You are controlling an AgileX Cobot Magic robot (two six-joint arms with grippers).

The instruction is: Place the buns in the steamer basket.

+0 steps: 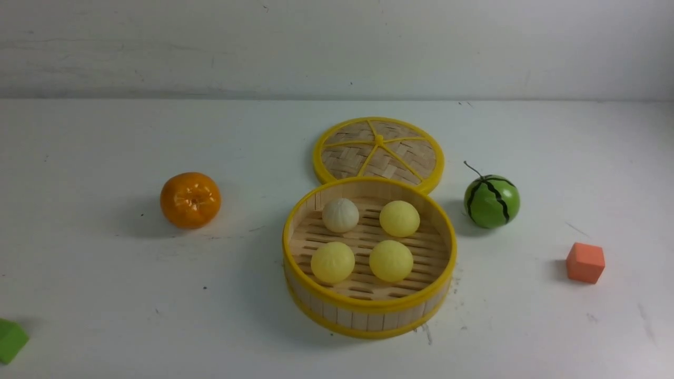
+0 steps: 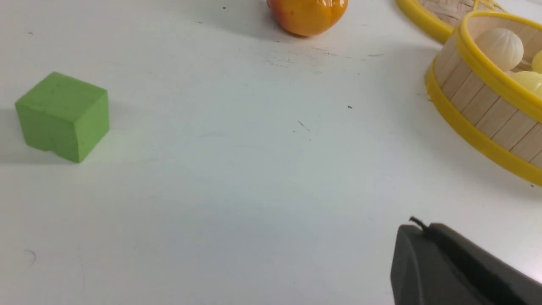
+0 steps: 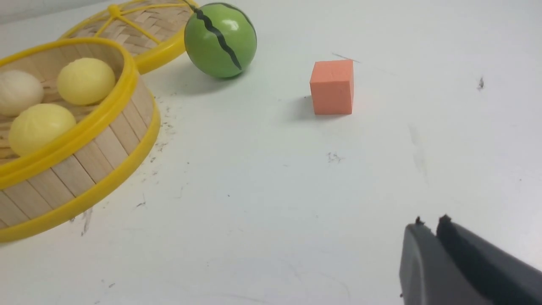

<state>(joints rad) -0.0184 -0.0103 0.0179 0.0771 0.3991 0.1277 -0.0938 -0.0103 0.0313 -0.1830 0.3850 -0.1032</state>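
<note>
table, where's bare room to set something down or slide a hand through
Widest bare patch: between the orange and the green block, left of the basket. Another lies in front of the basket, across to the orange-red cube. Crowded: lid touches the basket, watermelon ball sits close by, four buns fill the basket.

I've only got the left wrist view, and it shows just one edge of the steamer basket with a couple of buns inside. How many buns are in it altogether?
Observer: Four buns lie on the slatted floor of the steamer basket, three pale yellow and one off-white.
Operator: Is any bun left outside it?
Observer: No, none shows outside in any view.
Operator: What's on the side of the basket I can't see?
Observer: A watermelon ball and an orange cube, both on the robot's right.
</note>
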